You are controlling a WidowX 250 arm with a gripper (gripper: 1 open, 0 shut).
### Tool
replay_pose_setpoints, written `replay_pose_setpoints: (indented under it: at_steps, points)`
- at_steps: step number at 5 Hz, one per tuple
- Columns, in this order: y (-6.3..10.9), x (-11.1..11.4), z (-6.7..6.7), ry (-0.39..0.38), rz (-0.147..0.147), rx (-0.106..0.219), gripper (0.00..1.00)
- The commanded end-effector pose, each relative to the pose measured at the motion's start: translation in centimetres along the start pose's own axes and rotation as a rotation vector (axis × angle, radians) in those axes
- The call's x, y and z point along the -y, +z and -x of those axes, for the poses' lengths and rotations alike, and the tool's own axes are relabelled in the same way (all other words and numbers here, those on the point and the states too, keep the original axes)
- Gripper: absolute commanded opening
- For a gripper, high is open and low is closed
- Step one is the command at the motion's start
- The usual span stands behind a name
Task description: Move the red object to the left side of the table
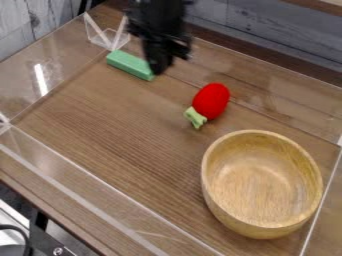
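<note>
My gripper [163,62] hangs pointing down over the far part of the table [94,130], its jaws closed on nothing. Its tips sit just beside the right end of the flat green block [130,64], which lies near the far edge. The red object [210,99] rests on the wood near the middle, its light-green stem end toward me, apart from my gripper. The wooden bowl [262,182] stands at the near right corner.
</note>
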State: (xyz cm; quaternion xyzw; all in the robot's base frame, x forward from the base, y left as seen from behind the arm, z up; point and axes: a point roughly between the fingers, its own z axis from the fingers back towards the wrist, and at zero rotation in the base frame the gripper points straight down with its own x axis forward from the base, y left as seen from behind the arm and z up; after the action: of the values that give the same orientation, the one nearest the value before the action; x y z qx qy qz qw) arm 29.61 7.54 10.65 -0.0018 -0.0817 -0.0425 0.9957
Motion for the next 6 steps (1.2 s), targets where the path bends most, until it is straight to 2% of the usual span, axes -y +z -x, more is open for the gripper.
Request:
replay_pose_setpoints:
  at_steps: [1, 3, 4, 5, 6]
  points:
    - [0.4, -3.5, 0.6, 0.021, -0.021, 0.022, 0.00]
    - [-0.7, 3.1, -2.0, -0.065, 0.004, 0.024, 0.00]
    - [-0.8, -0.1, -1.5, -0.029, -0.010, 0.018, 0.00]
    - [-1.3, 3.2, -2.6, -0.084, 0.010, 0.019, 0.00]
    - [-1.3, -0.6, -1.6, -0.033, -0.010, 0.015, 0.00]
